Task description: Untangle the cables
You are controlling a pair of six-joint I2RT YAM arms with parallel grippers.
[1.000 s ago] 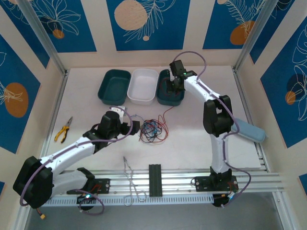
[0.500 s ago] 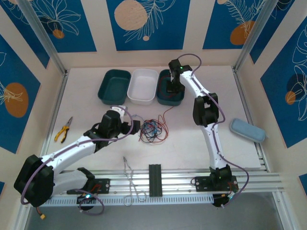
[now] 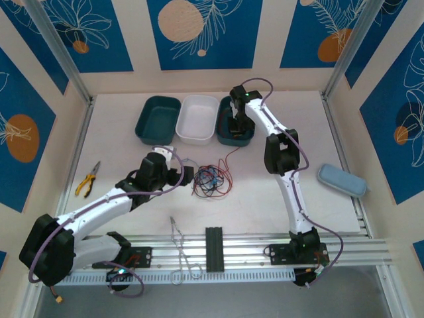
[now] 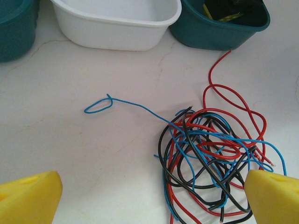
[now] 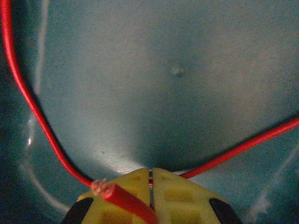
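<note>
A tangle of thin red, black and blue cables [image 3: 209, 180] [image 4: 212, 154] lies mid-table. One blue strand [image 4: 119, 101] trails left from it, ending in a small loop. A red cable [image 3: 230, 155] [image 4: 223, 79] runs from the tangle toward the right teal tray [image 3: 224, 135] [image 4: 219, 35]. My left gripper [image 3: 187, 176] [image 4: 154, 200] is open just left of the tangle, its yellow fingertips [image 4: 30, 198] apart. My right gripper [image 3: 237, 123] [image 5: 150, 179] is down inside the right teal tray, shut on a red cable [image 5: 28, 100], whose bare end [image 5: 100, 187] lies across its yellow fingers.
A white tray [image 3: 197, 119] [image 4: 117, 23] and a left teal tray [image 3: 158, 120] stand beside the right one. Yellow-handled pliers [image 3: 87, 179] lie at the left. A light blue case [image 3: 340, 179] sits at the right. A pair of silvery forceps lies near the front rail.
The right arm has swung left and folded in over the right teal tray, uncovering the blue case. The left arm and the tangle have stayed put.
</note>
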